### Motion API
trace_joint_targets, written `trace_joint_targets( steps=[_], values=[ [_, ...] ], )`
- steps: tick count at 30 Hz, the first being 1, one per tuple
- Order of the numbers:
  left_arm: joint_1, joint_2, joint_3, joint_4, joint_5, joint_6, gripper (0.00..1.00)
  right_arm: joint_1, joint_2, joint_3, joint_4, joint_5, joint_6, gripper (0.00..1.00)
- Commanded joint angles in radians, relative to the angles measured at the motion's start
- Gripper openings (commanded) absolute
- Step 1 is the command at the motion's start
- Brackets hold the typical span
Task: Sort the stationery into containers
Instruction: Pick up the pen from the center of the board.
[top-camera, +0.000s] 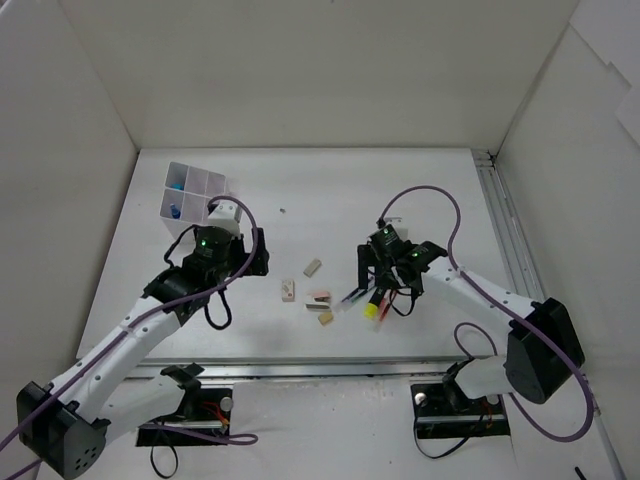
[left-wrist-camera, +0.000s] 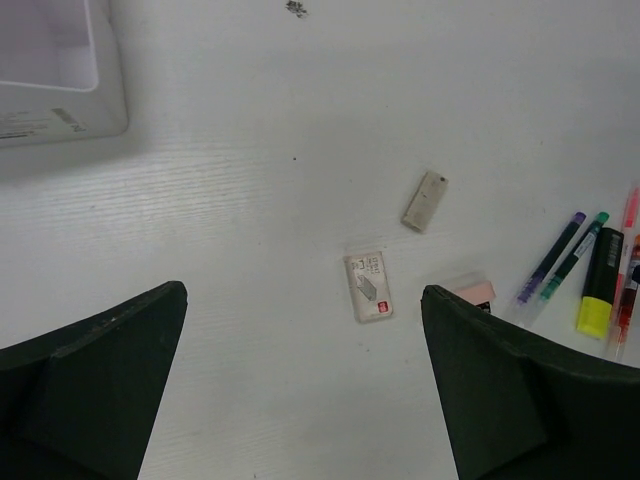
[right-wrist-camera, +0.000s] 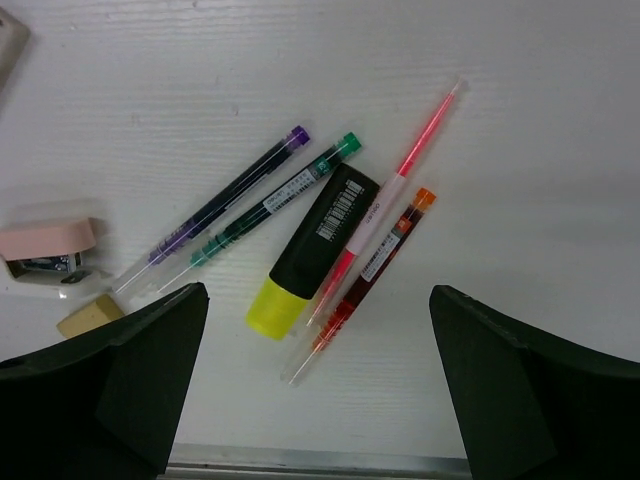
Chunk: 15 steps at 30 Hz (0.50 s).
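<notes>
**Stationery awaiting sorting:** Two robot arms are pictured over a white table (top-camera: 400, 190) scattered with stationery. The left gripper (left-wrist-camera: 305, 400) is seen with its jaws spread wide and nothing between them. It is held above the table near a white eraser (left-wrist-camera: 368, 286) with a printed label. A beige eraser (left-wrist-camera: 425, 200) is seen tilted just beyond it, and a pink stapler (left-wrist-camera: 470, 292) is partly hidden behind the finger at the right of the wrist view.

The white grid box (top-camera: 195, 190) is set at the far left of the table, just beside the left arm's wrist. Blue items are visible in two of its compartments, though what they are cannot be told.

The right gripper (right-wrist-camera: 315, 395) is likewise parted and clamped on nothing, directly above a cluster of pens near the table's front edge. There, a purple-capped pen (right-wrist-camera: 215, 205) and a green-capped pen (right-wrist-camera: 275, 200) are laid side by side, almost parallel. A black-bodied highlighter with a yellow cap (right-wrist-camera: 315, 250) is seen against the green-capped pen. A slim pink pen (right-wrist-camera: 400, 175) is laid along the highlighter's other side, touching it, with an orange-capped red pen (right-wrist-camera: 370, 270) next to it. A small tan eraser (right-wrist-camera: 90, 313) is seen close to the pink stapler. All these erasers and pens are found on the table, outside the box.
</notes>
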Motion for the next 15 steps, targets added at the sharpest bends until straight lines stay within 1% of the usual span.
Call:
trace_joint_targets(
  steps=[1, 3, 4, 5, 7, 11, 13, 15],
  values=[
    [-0.011, -0.049, 0.008, -0.038, -0.101, -0.064, 0.99, 0.033, 0.021, -0.011, 0.005, 0.118, 0.156, 0.89],
    [-0.011, -0.071, -0.003, -0.033, -0.103, -0.068, 0.99, 0.061, 0.052, -0.003, 0.008, 0.134, 0.181, 0.88],
    [-0.011, -0.077, -0.009, -0.035, -0.103, -0.071, 0.99, 0.075, 0.061, 0.0, 0.011, 0.137, 0.193, 0.83],
    [-0.011, -0.08, -0.01, -0.036, -0.107, -0.072, 1.0, 0.081, 0.08, -0.002, 0.013, 0.135, 0.211, 0.81],
    [-0.011, -0.088, -0.01, -0.049, -0.118, -0.075, 0.99, 0.101, 0.097, -0.008, 0.023, 0.134, 0.242, 0.72],
    [-0.011, -0.095, -0.016, -0.052, -0.127, -0.078, 0.99, 0.116, 0.147, -0.021, 0.045, 0.115, 0.282, 0.69],
    [-0.011, -0.098, -0.021, -0.052, -0.127, -0.081, 0.99, 0.123, 0.163, -0.026, 0.057, 0.114, 0.296, 0.63],
    [-0.011, -0.098, -0.023, -0.052, -0.13, -0.084, 0.99, 0.124, 0.176, -0.032, 0.062, 0.106, 0.308, 0.63]
  ],
)
